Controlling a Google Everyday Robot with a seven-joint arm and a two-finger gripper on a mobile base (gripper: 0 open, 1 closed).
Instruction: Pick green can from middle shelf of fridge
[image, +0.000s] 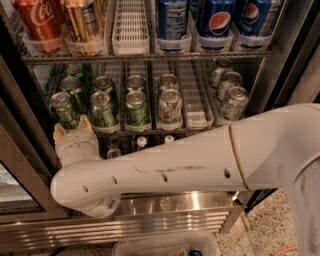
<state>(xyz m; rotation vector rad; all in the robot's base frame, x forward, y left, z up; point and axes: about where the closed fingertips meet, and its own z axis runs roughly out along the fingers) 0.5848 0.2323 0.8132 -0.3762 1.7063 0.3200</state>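
The white tubular robot arm reaches in from the right across the front of the tall stainless-steel drinks fridge. Its gripper sits at the front left corner of the dark wire middle-shelf worktop, which carries white slotted lanes. The small dark-green soda can with a silver pull-tab top stands upright at that corner, first in the leftmost lane and just above the gripper. The jaws are open, not clenched on it. More green cans fill the lanes beside it, and a paler white-and-green can stands near the middle of the front edge. On the rack above are a red cola can and blue cola cans
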